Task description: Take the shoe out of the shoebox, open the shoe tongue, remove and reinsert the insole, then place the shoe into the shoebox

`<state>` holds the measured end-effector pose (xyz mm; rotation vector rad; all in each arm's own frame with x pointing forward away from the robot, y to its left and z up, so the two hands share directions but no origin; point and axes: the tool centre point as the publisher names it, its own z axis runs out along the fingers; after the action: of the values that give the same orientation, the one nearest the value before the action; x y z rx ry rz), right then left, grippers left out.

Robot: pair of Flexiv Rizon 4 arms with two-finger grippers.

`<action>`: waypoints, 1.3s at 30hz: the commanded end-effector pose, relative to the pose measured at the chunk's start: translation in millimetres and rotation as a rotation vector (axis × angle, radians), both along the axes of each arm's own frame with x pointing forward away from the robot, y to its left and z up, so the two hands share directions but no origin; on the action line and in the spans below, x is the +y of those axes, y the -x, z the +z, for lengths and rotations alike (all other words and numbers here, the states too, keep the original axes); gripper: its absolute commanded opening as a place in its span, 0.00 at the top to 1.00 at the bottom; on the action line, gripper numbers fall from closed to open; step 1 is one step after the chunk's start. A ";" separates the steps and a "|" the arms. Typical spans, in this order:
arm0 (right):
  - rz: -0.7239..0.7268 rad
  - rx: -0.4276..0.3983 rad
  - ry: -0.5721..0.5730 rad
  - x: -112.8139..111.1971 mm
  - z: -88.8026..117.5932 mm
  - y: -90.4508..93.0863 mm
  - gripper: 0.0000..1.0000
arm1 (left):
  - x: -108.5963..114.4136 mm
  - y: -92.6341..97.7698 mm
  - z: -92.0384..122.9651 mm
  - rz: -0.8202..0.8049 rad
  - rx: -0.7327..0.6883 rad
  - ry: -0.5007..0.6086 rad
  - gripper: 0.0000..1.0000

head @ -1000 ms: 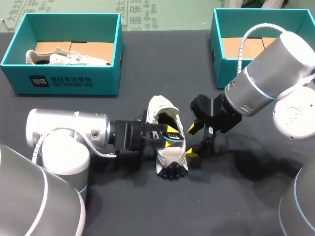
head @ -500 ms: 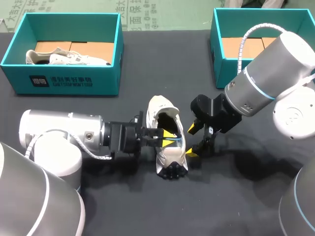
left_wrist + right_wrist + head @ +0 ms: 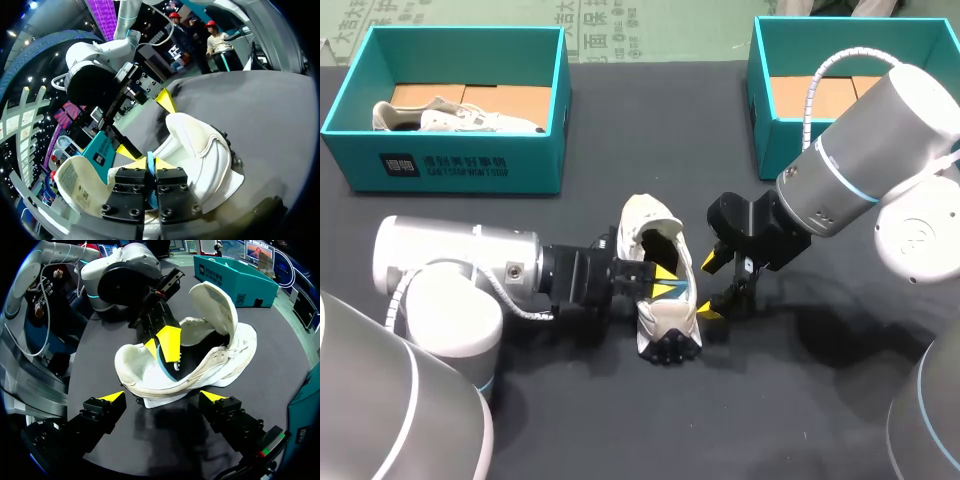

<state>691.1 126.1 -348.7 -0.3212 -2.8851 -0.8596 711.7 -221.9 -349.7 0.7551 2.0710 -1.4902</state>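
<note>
Two grippers at white shoe (image 3: 667, 322): left gripper (image 3: 665, 280) pinches blue insole (image 3: 151, 190) inside opening; right gripper (image 3: 708, 288) gapes wide alongside. Advice: brace shoe, slide insole slowly lengthwise, avoid buckling.

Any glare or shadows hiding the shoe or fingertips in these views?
Head view: no glare on the shoe, though its opening is dark around the left gripper; soft shadow on the table beside the right gripper. Left wrist view: its own black finger blocks cover most of the pinched insole. Right wrist view: shoe evenly lit, shadow just beneath it, yellow tips clear.
</note>
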 end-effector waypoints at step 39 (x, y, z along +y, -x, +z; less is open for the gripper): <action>-0.031 -0.043 0.041 -70.8 28.4 5.6 0.00 | 42.1 17.2 36.9 -0.164 0.071 -0.193 0.65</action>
<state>695.8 79.2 -337.9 -0.3512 -2.9433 -0.8114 695.3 -188.8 -323.5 0.9229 2.2218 -1.4635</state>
